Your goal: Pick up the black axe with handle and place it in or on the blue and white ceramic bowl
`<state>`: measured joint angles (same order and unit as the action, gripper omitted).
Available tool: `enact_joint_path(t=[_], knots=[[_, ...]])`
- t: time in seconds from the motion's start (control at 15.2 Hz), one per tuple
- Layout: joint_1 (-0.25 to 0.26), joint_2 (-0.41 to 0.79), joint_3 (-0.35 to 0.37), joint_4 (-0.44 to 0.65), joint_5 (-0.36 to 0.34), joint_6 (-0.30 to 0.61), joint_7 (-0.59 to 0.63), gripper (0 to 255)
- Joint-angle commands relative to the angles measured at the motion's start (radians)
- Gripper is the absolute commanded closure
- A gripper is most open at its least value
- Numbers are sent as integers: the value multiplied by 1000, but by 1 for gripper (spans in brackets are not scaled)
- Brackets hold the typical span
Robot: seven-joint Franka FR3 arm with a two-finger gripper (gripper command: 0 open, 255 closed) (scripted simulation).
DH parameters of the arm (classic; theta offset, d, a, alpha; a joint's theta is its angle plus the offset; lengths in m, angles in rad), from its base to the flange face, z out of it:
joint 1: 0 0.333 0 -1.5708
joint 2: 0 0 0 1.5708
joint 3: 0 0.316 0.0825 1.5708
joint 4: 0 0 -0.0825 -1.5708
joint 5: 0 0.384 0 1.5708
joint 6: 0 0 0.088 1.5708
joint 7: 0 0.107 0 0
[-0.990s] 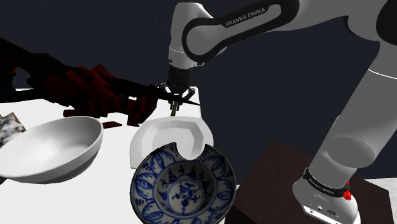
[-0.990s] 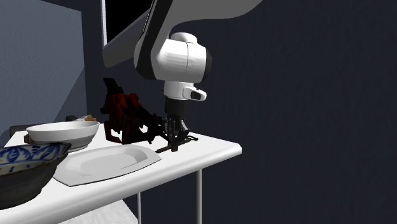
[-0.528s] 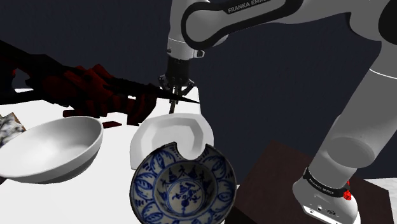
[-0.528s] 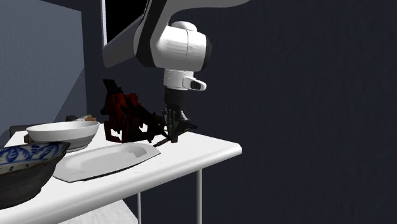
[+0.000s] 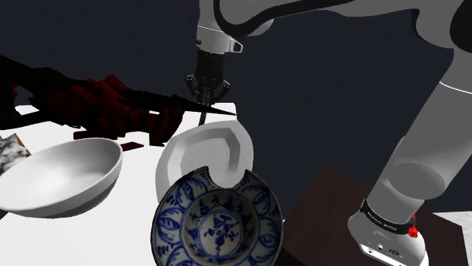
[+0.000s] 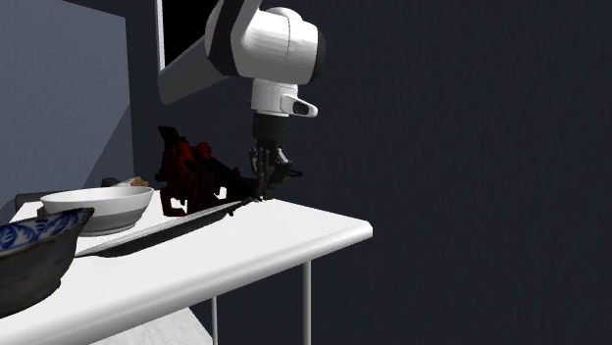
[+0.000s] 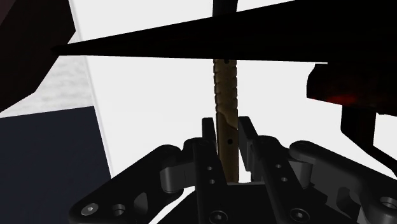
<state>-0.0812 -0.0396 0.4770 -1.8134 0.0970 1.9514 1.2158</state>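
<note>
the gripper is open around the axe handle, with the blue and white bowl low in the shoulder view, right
Not open: the wrist view shows the gripper shut on the axe handle. The blue and white bowl is low in the shoulder view.

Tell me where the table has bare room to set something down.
Bare: the table end past the plate, on the second exterior view's right, and a narrow strip between white bowl and plate. Crowded: around the blue bowl and the dark red object behind.
</note>
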Motion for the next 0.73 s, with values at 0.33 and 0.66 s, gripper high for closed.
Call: enact_joint_path(t=[0.33, 0.66], knots=[[-2, 0, -2, 94, -2, -94, 5, 255], [-1, 12, -1, 175, -10, -163, 14, 255]])
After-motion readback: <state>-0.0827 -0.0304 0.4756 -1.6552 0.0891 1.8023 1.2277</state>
